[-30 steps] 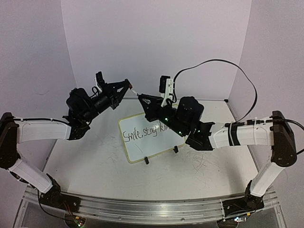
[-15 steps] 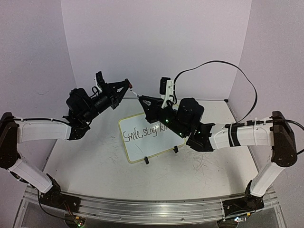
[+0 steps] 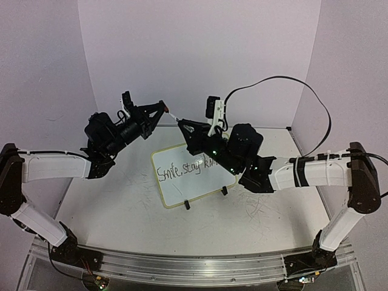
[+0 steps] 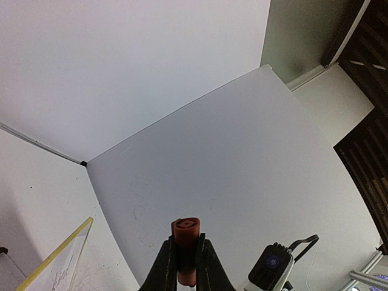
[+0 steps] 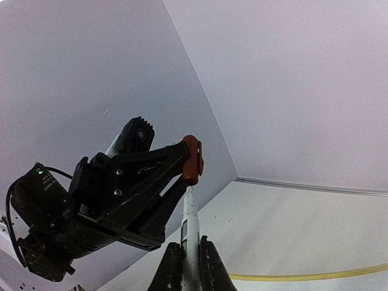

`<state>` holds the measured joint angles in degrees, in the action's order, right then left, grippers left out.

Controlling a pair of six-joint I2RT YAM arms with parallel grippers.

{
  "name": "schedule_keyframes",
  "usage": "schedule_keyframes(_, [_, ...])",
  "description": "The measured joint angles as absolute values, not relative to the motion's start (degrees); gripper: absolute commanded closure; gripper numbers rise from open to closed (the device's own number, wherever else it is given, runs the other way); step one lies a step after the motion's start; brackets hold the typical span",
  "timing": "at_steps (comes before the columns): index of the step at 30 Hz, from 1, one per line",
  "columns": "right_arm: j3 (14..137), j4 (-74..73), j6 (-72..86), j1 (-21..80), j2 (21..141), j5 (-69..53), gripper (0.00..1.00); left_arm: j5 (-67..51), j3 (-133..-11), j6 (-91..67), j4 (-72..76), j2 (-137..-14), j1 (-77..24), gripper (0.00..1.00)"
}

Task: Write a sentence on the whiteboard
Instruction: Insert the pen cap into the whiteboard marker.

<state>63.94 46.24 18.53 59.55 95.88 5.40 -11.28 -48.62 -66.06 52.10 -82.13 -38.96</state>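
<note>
Your whiteboard [image 3: 191,185] stands propped on its small black feet in the middle of the table [image 3: 121,212], just below and in front of both grippers. The sentence [image 3: 182,170] runs across it in one line, its last letters hidden behind the right arm.

Your left gripper [image 3: 163,109] is closed tight on a small red cap [image 4: 186,229], pinched across its sides with the open end facing out. Your right gripper [image 3: 182,125] is closed on a thin white marker [image 5: 190,224], held low on the barrel with the tip pointing at the cap. The two meet in the air above the board's far edge. You cannot tell from these views whether the tip is seated in the cap or only touching its mouth.

Expect the marker to be light, stiff and smooth, so it will likely slide or pivot between the fingers if you push off-axis. Keep the grip on the barrel and press straight along its length. The cap is tiny and hard and could pop out sideways. The board looks light and tippy on its feet, so steady it by the rim and never lean on its face.
</note>
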Motion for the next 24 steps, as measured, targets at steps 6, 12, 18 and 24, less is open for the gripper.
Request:
schedule_keyframes(6, [63.9, 46.4, 18.5, 59.5, 95.9, 5.6, 1.00, -11.3, -48.6, -66.1, 52.1, -82.3, -39.0, 1.00])
schedule_keyframes(12, [64.0, 46.4, 18.5, 59.5, 95.9, 6.0, 1.00, -11.4, -48.6, -66.2, 52.1, -82.3, -39.0, 1.00])
schedule_keyframes(18, [65.5, 47.4, 18.2, 59.5, 98.1, 6.7, 1.00, -11.5, -48.6, -67.1, 52.1, -82.3, -39.0, 1.00])
schedule_keyframes(24, [68.5, 49.9, 16.9, 59.6, 101.7, 8.1, 1.00, -11.3, -48.6, -68.4, 52.7, -82.7, -38.8, 1.00])
